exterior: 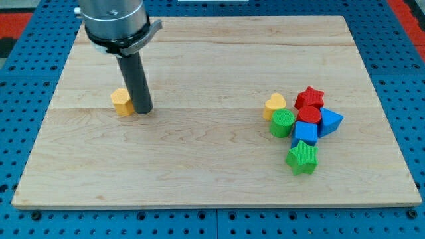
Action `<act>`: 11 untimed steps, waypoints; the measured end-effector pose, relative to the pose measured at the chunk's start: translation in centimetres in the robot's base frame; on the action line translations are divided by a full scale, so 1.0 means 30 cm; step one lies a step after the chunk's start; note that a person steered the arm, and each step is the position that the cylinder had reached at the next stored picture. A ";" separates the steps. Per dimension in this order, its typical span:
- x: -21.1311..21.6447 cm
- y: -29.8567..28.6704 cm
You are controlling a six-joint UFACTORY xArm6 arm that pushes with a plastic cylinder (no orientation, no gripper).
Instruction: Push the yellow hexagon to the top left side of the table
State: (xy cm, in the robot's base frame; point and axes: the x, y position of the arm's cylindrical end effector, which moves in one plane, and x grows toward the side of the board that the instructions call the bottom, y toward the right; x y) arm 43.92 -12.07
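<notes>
Contact was what we saw: my tip [143, 110], a plain rod tool holding nothing, touched the squat yellow hexagon's [121, 101] right side on the pale wooden surface [199, 153].

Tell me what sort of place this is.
Probably a robotics lab bench. A wooden board lies on a blue perforated base; my tip touches the yellow hexagon on its right; toy blocks like the green star cluster at the view's right.

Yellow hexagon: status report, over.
My tip touching yellow hexagon on its right side. Hexagon sits left of centre, short of the top left corner. Path clear; other blocks clustered far right.
</notes>
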 end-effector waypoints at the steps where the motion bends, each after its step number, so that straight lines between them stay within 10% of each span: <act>1: 0.097 0.042; 2: 0.099 -0.164; 5: -0.180 0.044; 6: -0.060 0.039; 11: -0.590 -0.435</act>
State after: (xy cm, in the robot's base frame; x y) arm 26.22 -25.13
